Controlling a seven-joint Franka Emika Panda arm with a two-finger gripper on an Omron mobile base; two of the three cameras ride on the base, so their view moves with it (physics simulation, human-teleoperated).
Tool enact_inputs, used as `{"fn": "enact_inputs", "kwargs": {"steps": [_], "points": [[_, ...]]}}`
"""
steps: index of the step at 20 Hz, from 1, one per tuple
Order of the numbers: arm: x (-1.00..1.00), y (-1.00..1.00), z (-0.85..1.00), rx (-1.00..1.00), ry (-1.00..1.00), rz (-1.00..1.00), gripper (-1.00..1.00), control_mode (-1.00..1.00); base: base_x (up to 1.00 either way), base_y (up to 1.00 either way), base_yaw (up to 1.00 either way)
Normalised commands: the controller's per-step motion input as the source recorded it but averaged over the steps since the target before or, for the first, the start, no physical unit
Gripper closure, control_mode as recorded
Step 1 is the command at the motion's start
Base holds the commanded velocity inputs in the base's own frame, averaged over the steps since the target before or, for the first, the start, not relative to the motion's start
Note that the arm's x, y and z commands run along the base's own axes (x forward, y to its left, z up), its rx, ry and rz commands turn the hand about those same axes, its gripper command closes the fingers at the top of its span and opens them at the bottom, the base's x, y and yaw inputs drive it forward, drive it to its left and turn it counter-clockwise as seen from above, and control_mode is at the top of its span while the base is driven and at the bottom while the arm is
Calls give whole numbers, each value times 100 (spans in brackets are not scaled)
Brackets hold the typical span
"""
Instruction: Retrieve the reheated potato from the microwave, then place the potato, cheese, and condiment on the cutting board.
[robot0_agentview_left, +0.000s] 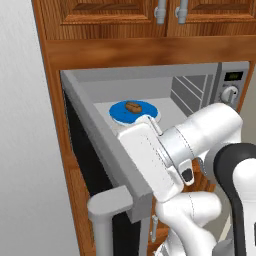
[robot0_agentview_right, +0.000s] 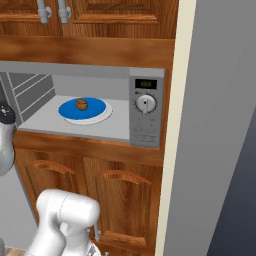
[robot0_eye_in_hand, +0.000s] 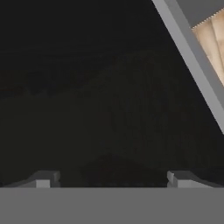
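Brown potato (robot0_agentview_right: 81, 104) waits on its blue plate (robot0_agentview_right: 95, 112) inside the open microwave (robot0_agentview_right: 145, 112), so I hold my gripper (robot0_eye_in_hand: 113, 179) spread, grasping nothing.

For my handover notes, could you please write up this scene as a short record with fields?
microwave: door swung wide open
potato: inside the microwave, on a blue plate
hand: open, nothing between its fingertips, facing the dark door glass
cabinets: wooden, above and below the microwave, doors closed
potato retrieval: not yet done
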Motion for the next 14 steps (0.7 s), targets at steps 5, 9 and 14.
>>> {"fn": "enact_inputs", "kwargs": {"steps": [5, 9, 14], "points": [[0, 57, -34, 8, 0, -10, -100, -100, 0, 0, 0], [6, 43, -21, 5, -2, -12, -100, -100, 0, 0, 0], [7, 12, -10, 1, -3, -10, -100, -100, 0, 0, 0]]}}
